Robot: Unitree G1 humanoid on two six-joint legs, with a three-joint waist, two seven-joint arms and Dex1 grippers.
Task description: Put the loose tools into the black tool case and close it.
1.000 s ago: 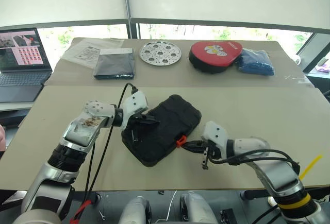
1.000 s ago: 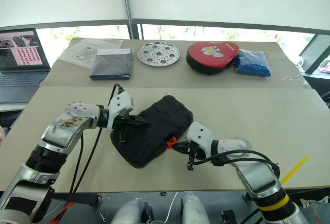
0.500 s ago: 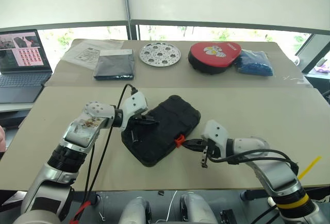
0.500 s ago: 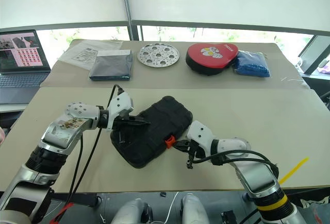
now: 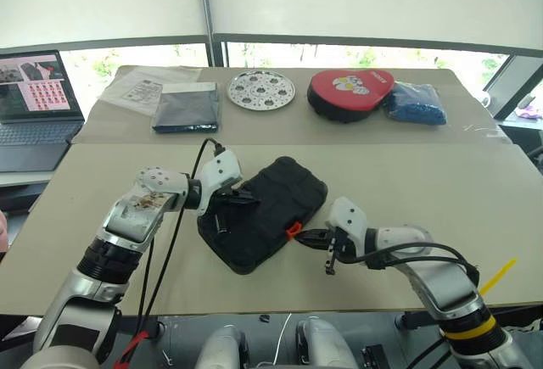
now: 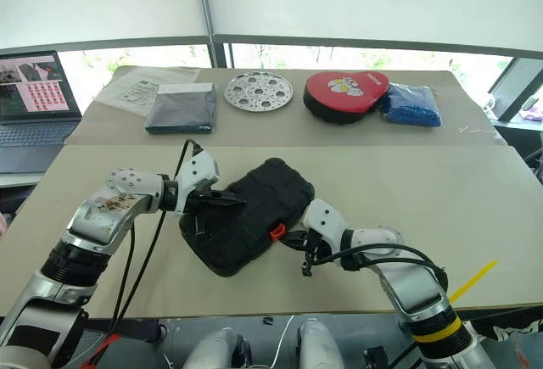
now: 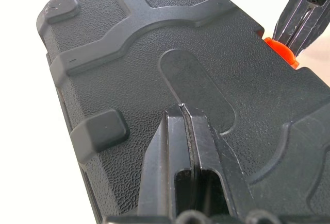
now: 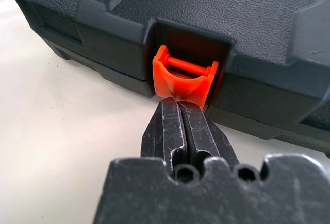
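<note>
The black tool case (image 5: pixel 265 213) lies shut on the near table, set at a slant, its textured lid (image 7: pixel 154 64) up. My left gripper (image 5: pixel 251 199) is shut and its tips press down on the lid's left part, seen close in the left wrist view (image 7: pixel 181 112). My right gripper (image 5: pixel 303 237) is shut and empty, its tips touching the small orange latch (image 8: pixel 184 78) on the case's near right side, which also shows as an orange spot (image 5: pixel 293 229). The loose tools are hidden from view.
On the far table lie a dark grey pouch (image 5: pixel 187 106), a clear bag of papers (image 5: pixel 140 87), a round perforated metal disc (image 5: pixel 260 89), a red-black pad (image 5: pixel 352 91) and a blue bag (image 5: pixel 416 103). A laptop (image 5: pixel 34 97) stands at the far left. A yellow strip (image 5: pixel 496 276) sticks out by my right arm.
My right gripper has crept slightly left, closing onto the orange latch. The left gripper and the case have stayed put.
</note>
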